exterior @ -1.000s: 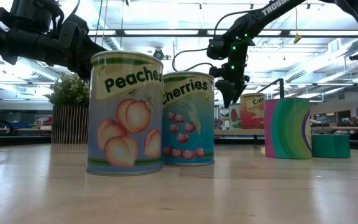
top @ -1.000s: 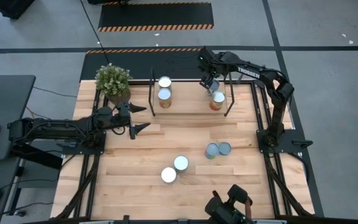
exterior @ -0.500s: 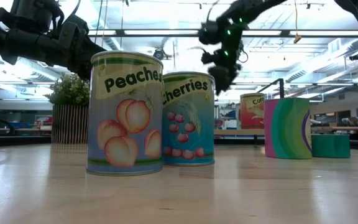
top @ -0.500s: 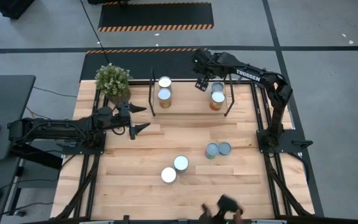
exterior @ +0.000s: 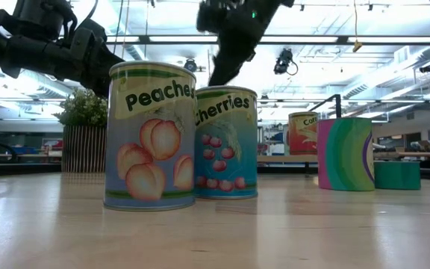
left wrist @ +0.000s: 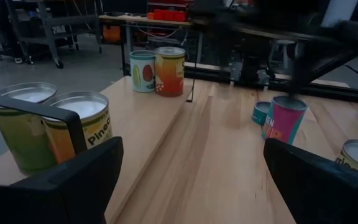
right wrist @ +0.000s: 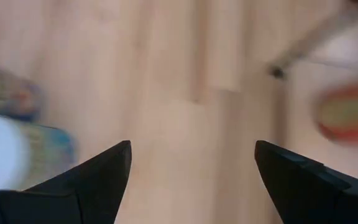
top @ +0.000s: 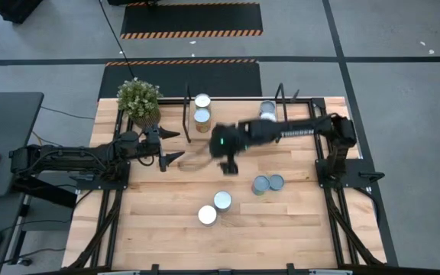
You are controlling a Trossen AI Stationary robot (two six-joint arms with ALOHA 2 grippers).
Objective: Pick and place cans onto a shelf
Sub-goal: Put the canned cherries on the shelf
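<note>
1. The right gripper (top: 228, 163), fingers spread apart and empty, hangs over the middle of the wooden table (top: 151, 221), between the shelf (top: 231, 130) and the loose cans.
2. Four cans stand on the shelf: two at its left end (top: 202, 108), two at its right end (top: 266, 113).
3. Four more wait on the tabletop: the Peaches can (exterior: 150, 134) touching the Cherries can (exterior: 226, 142), and another pair (top: 268, 183) nearer the right arm's base.
4. Judged from this, the step in hand is the reach for the next can; it calls for lowering the open fingers around one can without knocking its neighbour.
5. The cans are smooth cylinders with shiny metal tops and printed paper labels.
6. The left gripper (top: 169, 158) waits near the potted plant (top: 139, 100), fingers apart.
</note>
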